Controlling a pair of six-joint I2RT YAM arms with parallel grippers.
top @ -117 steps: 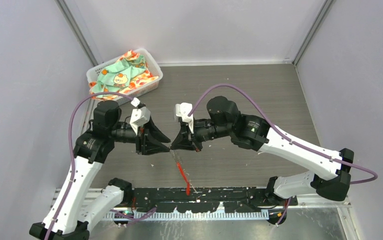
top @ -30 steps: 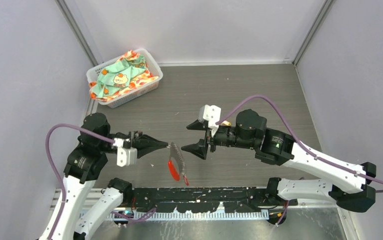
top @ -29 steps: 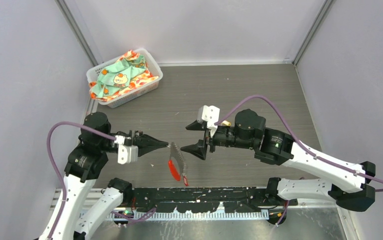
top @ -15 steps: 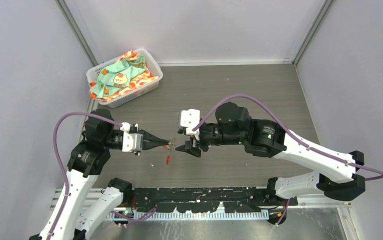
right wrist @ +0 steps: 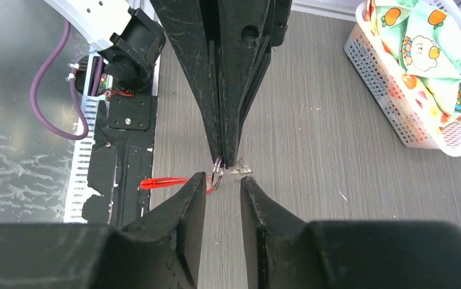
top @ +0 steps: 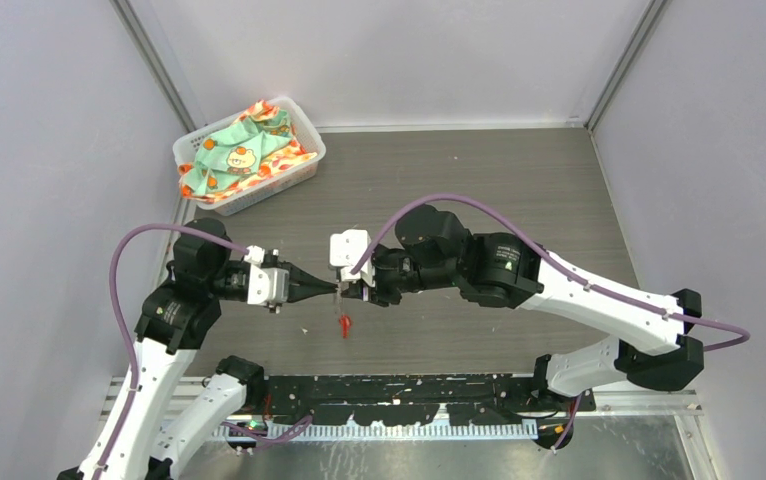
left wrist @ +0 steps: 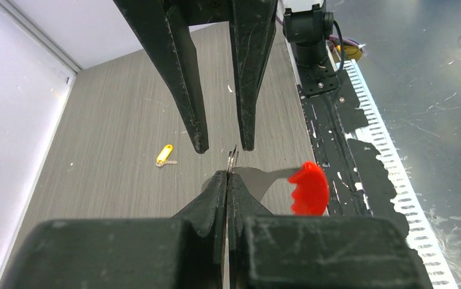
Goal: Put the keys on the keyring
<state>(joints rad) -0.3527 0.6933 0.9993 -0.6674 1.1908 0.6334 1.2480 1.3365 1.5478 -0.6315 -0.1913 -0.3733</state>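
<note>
1. Left gripper (left wrist: pixel 227 176) was clamped shut on the keyring (right wrist: pixel 218 171), a thin silver loop pinched at its fingertips. It was held mid-frame in the top view, above the table (top: pixel 459 170).
2. Red piece (left wrist: pixel 308 188) on a silver shank stuck out right of the pinch in the left wrist view. In the top view it dangled toward the lower frame.
3. Right gripper (right wrist: pixel 222 182) faced the left one tip to tip, jaws narrow but apart. The loop sat straight ahead of the gap, right at the tips. Contact was not clear.
4. The loop was edge-on to the left wrist camera. The next move likely depended on that gap staying lined up with the loop, and only the right arm was free.
5. Yellow key (left wrist: pixel 165 155) lay flat on the table left of centre in the left wrist view, long axis diagonal, well apart from both grippers. I couldn't find it in the top view.
6. Couldn't tell whether the red piece was a key head or part of the ring, or whether it was threaded on.
7. Basket (right wrist: pixel 390 114) of cloth sat upper right in the right wrist view, well apart.
</note>
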